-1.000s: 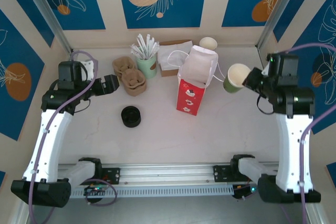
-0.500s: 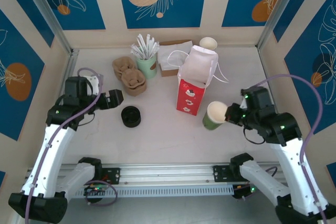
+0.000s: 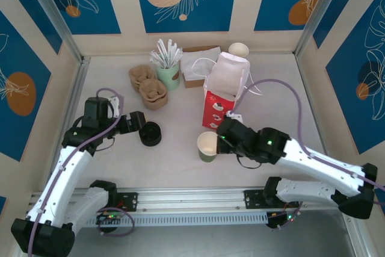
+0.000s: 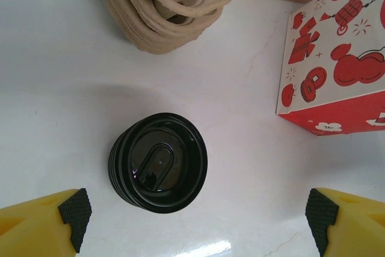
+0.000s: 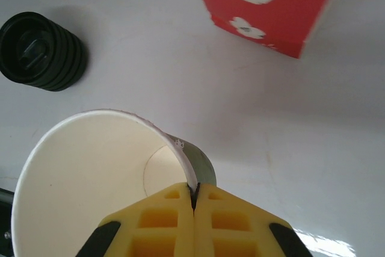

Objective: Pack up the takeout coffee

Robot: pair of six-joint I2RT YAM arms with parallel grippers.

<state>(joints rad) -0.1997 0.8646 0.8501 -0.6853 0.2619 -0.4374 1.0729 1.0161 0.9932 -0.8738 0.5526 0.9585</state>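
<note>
The takeout coffee is a green-sided paper cup (image 3: 208,146) with no lid on it, its white inside showing in the right wrist view (image 5: 90,173). My right gripper (image 3: 220,142) is shut on its rim (image 5: 194,194), with the cup low over the table in front of the red bag (image 3: 219,104). A stack of black lids (image 3: 150,133) stands to the left (image 5: 42,43). My left gripper (image 3: 137,123) hovers open well above the stack (image 4: 158,162), with its yellow fingers (image 4: 45,224) wide on either side and touching nothing.
Brown pulp cup carriers (image 3: 150,88) lie at the back left beside a green cup of white stirrers (image 3: 168,69). A napkin box (image 3: 195,64) and a white paper cup (image 3: 239,49) stand behind the bag. The metal rail (image 3: 192,200) runs along the near edge.
My right arm has swung from the right side to the front middle, carrying the cup down beside the bag. My left gripper has moved forward and right, still high above the black lids.
</note>
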